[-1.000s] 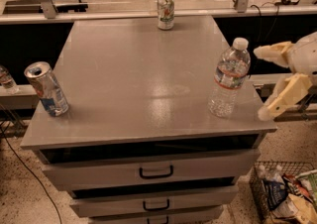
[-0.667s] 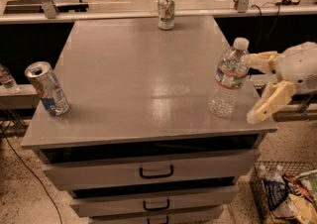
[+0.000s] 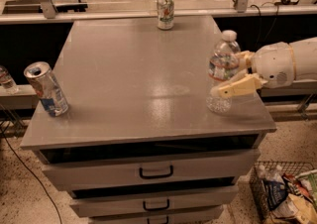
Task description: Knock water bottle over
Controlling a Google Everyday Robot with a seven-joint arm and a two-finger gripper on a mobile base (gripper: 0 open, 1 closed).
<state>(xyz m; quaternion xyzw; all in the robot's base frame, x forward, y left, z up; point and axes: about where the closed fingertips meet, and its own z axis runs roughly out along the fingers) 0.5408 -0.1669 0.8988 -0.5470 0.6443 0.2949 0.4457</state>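
Gripper (image 3: 227, 74) at the water bottle (image 3: 222, 62), jaws apart

The water bottle stands upright at about 4 o'clock on the grey tabletop (image 3: 129, 69), near its right edge. The gripper reaches in from 3 o'clock; one finger crosses the front of the bottle's lower half, the other lies beside its shoulder. A green-and-white can (image 3: 165, 11) stands at 12 o'clock and a silver-and-blue can (image 3: 46, 89) at 8 o'clock.

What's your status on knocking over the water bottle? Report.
Gripper open at table's right edge, fingers straddling water bottle. Bottle upright, not yet knocked. Silver-blue can front-left, green-white can far edge, both well away.
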